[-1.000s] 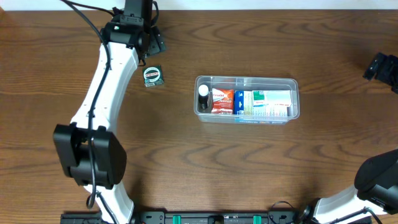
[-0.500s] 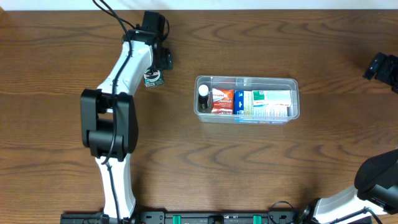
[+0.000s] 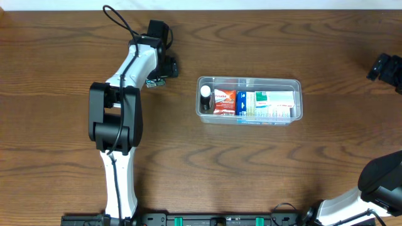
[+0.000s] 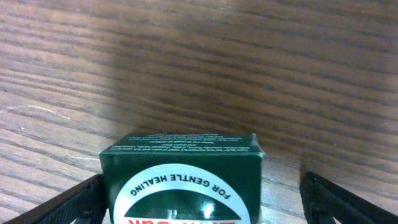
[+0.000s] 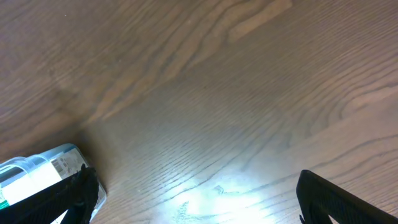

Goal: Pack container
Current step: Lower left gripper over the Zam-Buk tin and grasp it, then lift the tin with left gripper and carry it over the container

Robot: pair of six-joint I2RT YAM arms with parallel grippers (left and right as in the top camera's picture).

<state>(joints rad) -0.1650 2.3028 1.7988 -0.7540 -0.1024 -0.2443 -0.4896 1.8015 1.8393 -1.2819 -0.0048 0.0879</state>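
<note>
The clear container (image 3: 250, 80) stands right of the table's middle. It holds a white-capped bottle (image 3: 205, 94), a red packet (image 3: 224, 101) and blue, green and white packets (image 3: 267, 102). A dark green box (image 3: 154, 81) with a round white label lies left of the container, on the table. My left gripper (image 3: 162, 68) is open over the box. In the left wrist view the box (image 4: 180, 158) sits between the open fingers (image 4: 199, 208), with a gap on the right side. My right gripper (image 3: 384, 66) is open and empty at the far right edge.
The right wrist view shows bare wood between the open fingers (image 5: 199, 199) and a corner of the container (image 5: 37, 174) at the lower left. The left arm (image 3: 116, 119) stretches from the front edge up to the box.
The left gripper has moved right and toward the green box, now straddling it. The arm's elbow swung right. The right arm and container have not moved.
</note>
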